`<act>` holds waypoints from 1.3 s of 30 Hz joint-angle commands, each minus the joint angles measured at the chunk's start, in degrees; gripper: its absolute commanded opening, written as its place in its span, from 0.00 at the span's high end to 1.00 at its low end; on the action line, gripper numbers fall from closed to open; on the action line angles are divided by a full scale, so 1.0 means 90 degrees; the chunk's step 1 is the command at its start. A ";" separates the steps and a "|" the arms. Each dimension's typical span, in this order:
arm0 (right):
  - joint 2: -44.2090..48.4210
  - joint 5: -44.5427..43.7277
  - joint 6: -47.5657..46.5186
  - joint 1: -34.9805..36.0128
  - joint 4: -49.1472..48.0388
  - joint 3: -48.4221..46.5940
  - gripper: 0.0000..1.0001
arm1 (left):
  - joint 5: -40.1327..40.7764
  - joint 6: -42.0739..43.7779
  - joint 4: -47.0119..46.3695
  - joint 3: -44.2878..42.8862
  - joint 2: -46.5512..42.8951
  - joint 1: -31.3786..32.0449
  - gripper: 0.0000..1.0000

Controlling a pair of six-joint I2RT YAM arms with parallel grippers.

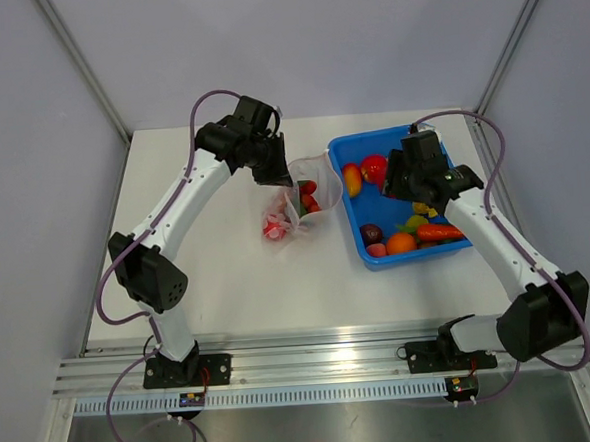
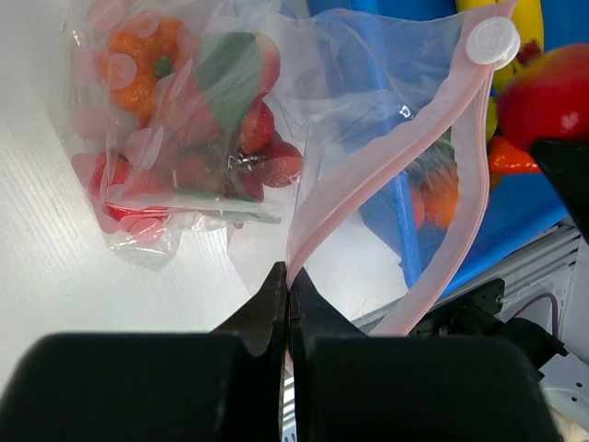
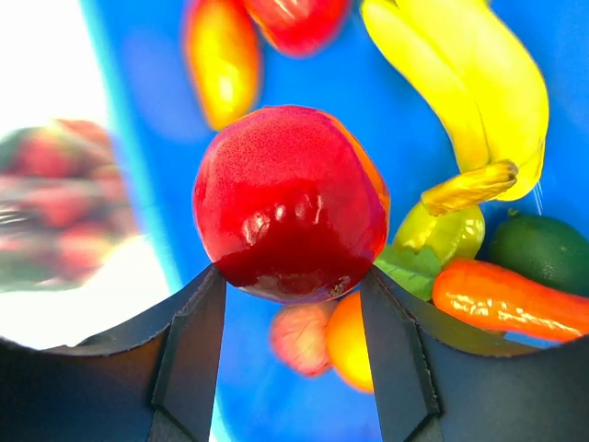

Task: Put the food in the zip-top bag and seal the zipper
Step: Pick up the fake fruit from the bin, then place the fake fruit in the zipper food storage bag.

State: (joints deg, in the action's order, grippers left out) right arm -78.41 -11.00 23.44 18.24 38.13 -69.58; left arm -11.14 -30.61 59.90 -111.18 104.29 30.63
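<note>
Over blue tray [image 1: 417,257], right fingers [image 3: 189,350] around red fruit [image 3: 290,203]

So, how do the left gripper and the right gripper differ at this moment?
The left gripper is pinched shut on the zipper of the zip-top bag; the right gripper stands wide, fingers against a red fruit. The left is over the table, the right over the blue tray. Both hold something.
</note>
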 commanded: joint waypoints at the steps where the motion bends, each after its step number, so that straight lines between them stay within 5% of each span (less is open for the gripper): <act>1: 0.0684 0.0352 -0.0134 0.0034 0.0255 -0.0540 0.62 | -0.0042 0.0071 -0.0083 -0.0284 -0.0113 -0.0025 1.00; 11: 0.0754 0.0558 -0.0027 0.1643 0.0539 -0.1925 0.64 | -0.0003 0.0110 0.0054 -0.0499 -0.0016 -0.0025 1.00; 19: 0.0149 0.1125 0.0159 0.2221 -0.0105 -0.2034 0.63 | -0.0003 0.0120 0.0122 -0.0547 -0.0064 -0.0025 1.00; 22: -0.0281 0.1193 0.0169 0.2241 -0.0310 -0.1956 0.61 | -0.0013 0.0120 0.0132 -0.0567 -0.0113 -0.0025 1.00; 26: -0.0635 0.1097 0.0004 0.2280 -0.0134 -0.2239 0.16 | 0.0075 0.0188 0.0190 -0.0528 -0.0152 -0.0025 1.00; 34: -0.0029 -0.0192 -0.0192 0.2183 -0.0018 -0.2123 0.16 | 0.0075 0.0198 0.0151 -0.0460 -0.0094 -0.0034 1.00; 39: 0.0440 0.0246 0.0441 0.0664 -0.0523 -0.1167 0.21 | 0.0085 0.0208 0.0161 -0.0479 -0.0094 -0.0034 1.00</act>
State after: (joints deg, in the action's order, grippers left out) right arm -76.99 -7.84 24.12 32.08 36.97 -84.18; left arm -10.74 -29.80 62.04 -113.27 104.31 30.63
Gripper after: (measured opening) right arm 0.799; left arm 0.005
